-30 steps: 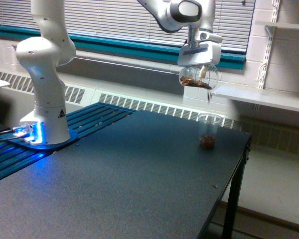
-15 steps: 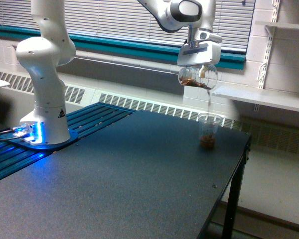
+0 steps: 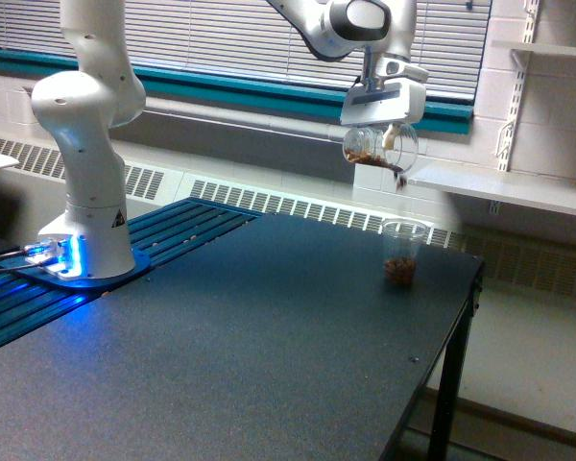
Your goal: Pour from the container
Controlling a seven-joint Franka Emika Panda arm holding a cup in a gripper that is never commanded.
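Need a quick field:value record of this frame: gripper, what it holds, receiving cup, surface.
gripper: shut on container, held above the table
container: small clear rounded jar, tipped on its side, brown bits inside, a few at the lip toward the exterior view's right
receiving cup: taller clear plastic cup, upright, below the container's lip, brown bits at its bottom
contact: container and receiving cup apart
table: dark top, receiving cup near its far corner on the exterior view's right
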